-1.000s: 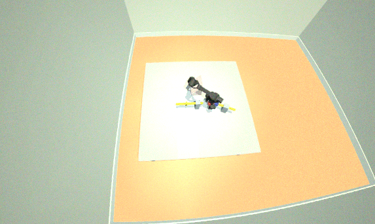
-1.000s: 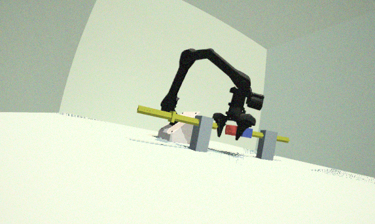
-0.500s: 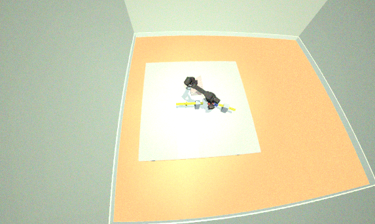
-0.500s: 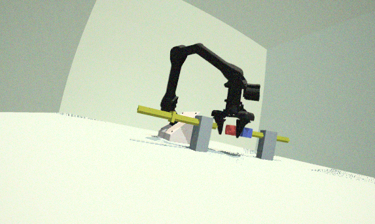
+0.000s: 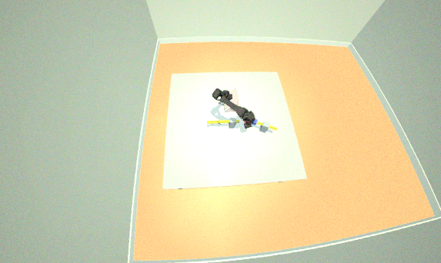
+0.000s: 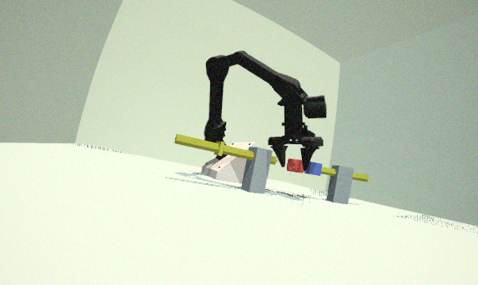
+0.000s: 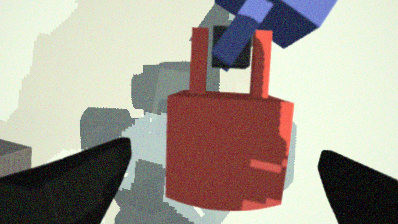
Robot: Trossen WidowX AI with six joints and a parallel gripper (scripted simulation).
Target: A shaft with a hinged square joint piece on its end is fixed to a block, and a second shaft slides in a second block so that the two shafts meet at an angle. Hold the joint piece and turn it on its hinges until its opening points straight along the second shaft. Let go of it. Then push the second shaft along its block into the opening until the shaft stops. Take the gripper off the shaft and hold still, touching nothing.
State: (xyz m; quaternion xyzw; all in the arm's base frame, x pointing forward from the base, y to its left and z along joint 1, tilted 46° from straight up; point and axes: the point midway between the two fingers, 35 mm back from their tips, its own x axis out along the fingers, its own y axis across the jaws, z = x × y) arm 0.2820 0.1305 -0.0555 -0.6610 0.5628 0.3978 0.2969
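Observation:
My gripper [image 5: 248,124] [image 6: 294,167] [image 7: 225,153] is open, pointing down, its fingers on either side of the red joint piece [image 6: 294,165] [image 7: 227,150] with nothing gripped. Two red prongs of the joint piece reach a black centre part [image 7: 231,47], where the blue hinge part [image 5: 255,121] [image 6: 314,168] [image 7: 305,17] meets it at an angle. The yellow fixed shaft [image 5: 273,128] [image 6: 360,177] runs from the blue part through its grey block [image 5: 263,127] [image 6: 340,185]. The yellow sliding shaft [image 5: 214,122] [image 6: 193,142] passes through the other grey block [image 5: 232,123] [image 6: 256,171]; its end stops short of the red piece. The opening's inside is hidden.
A small yellow crosspiece [image 6: 220,148] stands on the sliding shaft, left of its block. The arm's pale pink base [image 5: 232,101] [image 6: 231,168] is behind that shaft. A grey block corner [image 7: 15,159] shows at the wrist view's left edge. Everything stands on a white surface [image 5: 202,161] [image 6: 152,233].

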